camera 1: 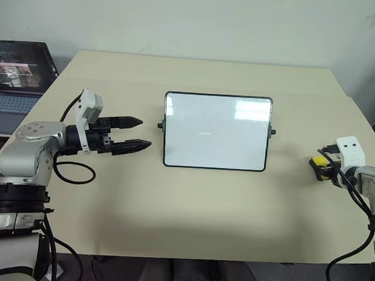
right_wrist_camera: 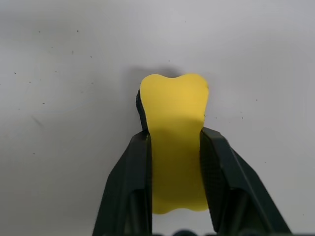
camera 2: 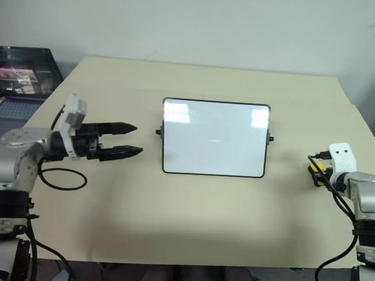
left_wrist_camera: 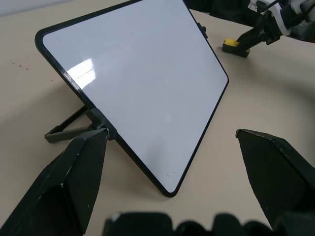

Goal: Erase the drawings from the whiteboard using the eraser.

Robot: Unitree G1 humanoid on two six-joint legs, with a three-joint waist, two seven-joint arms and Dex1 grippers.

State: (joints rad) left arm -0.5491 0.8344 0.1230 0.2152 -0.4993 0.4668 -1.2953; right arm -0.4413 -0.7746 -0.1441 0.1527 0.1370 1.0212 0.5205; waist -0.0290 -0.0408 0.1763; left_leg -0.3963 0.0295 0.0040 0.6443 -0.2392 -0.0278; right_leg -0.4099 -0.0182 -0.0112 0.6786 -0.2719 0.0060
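At the far left a laptop (camera 1: 14, 81) sits open just off the table (camera 1: 189, 222) edge, its screen lit. Next along, the left gripper (camera 1: 135, 133) hangs above the tabletop, pointing toward the board with its two black fingers (camera 1: 129, 121) spread apart and nothing between them. In the middle of the table stands the whiteboard (camera 1: 216, 132), tilted back on a dark folding stand (left_wrist_camera: 66, 129), a black knob (camera 1: 273, 132) at each side; its glossy face looks clean from here, catching only reflections of the ceiling lights, and no drawings can be made out on it. The board is near the left gripper but not touching it, and well apart from the right one. Over at the right edge of the table, the right gripper (right_wrist_camera: 174, 147) is angled down at the surface with the eraser (right_wrist_camera: 174, 142), a small yellow block, lying on the table between its fingers (right_wrist_camera: 133, 167). The fingers sit right against the eraser's two sides, and its waist looks pinched where they meet it, so the gripper seems closed around it.
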